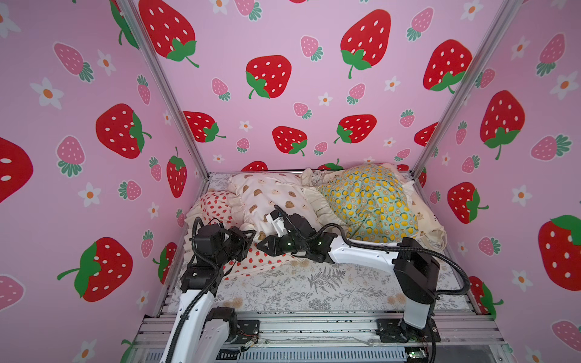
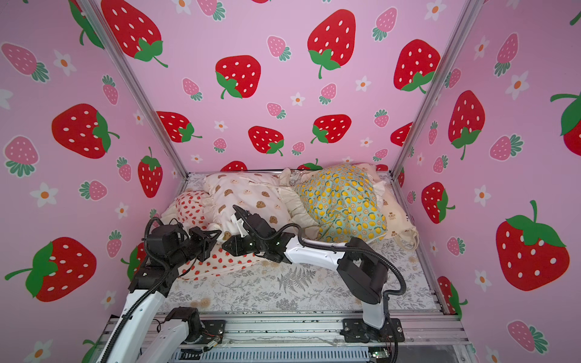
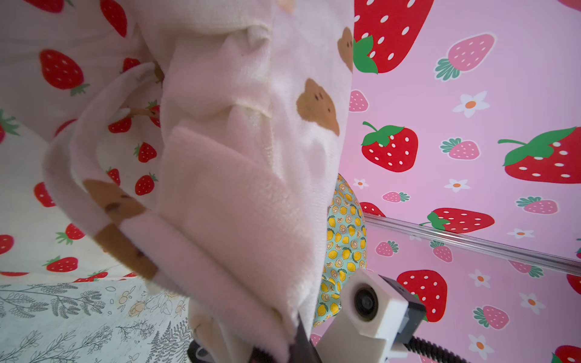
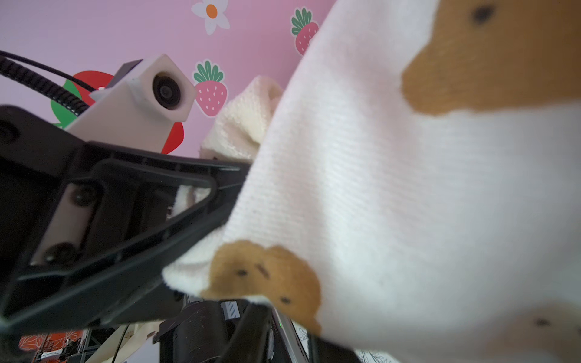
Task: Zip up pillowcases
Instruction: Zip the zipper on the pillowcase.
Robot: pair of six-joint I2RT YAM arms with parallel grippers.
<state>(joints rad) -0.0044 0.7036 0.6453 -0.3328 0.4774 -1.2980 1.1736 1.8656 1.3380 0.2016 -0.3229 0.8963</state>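
The white pillowcase with brown bear heads [image 1: 267,195] lies at the middle back, half over the strawberry pillowcase [image 1: 217,206]. The mint lemon pillowcase [image 1: 371,201] is piled to the right, with the cream small-bear one [image 1: 423,217] under it. My left gripper [image 1: 250,235] is shut on the near corner of the bear-head case; in the left wrist view the plush fabric [image 3: 239,195] runs into that gripper [image 3: 283,349]. My right gripper [image 1: 260,246] points at the same corner from the right. Its jaws stand slightly apart under the hanging fabric [image 4: 393,188], holding nothing. No zipper shows.
A grey fern-print sheet [image 1: 314,283] covers the table in front of the pillows. Pink strawberry walls [image 1: 94,157] close in the left, back and right sides. The aluminium frame rail [image 1: 314,327] with both arm bases runs along the near edge.
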